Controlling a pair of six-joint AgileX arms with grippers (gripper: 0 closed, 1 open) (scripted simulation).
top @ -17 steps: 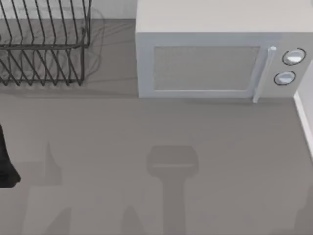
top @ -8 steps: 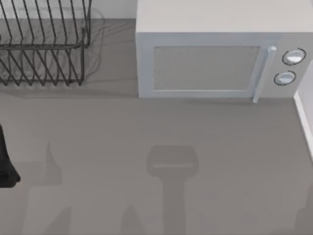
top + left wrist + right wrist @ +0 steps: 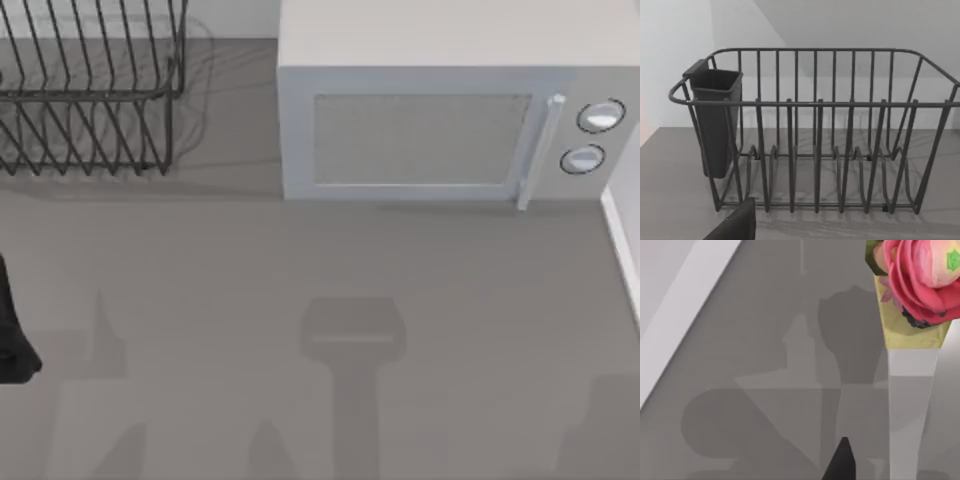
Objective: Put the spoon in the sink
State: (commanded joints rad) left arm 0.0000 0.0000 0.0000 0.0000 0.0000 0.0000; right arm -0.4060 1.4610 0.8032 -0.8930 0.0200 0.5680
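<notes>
shadow shifted at right; left arm [image 3: 12, 330] parked.

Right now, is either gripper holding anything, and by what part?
Cannot be told. No spoon is visible; the left arm sits at the table's left edge, facing the dish rack.

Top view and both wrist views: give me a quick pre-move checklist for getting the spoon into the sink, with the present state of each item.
1. Spoon located: not ok. Not found on the counter.
2. Sink located: not ok. What I see is the dish rack, its cutlery holder and the microwave.
3. Left claw state: cannot tell. A dark part of the left arm sits at the top view's left edge, facing the rack.
4. Right claw state: cannot tell. A dark tip is near a vase of flowers.
5. Microwave door: ok, shut.
</notes>
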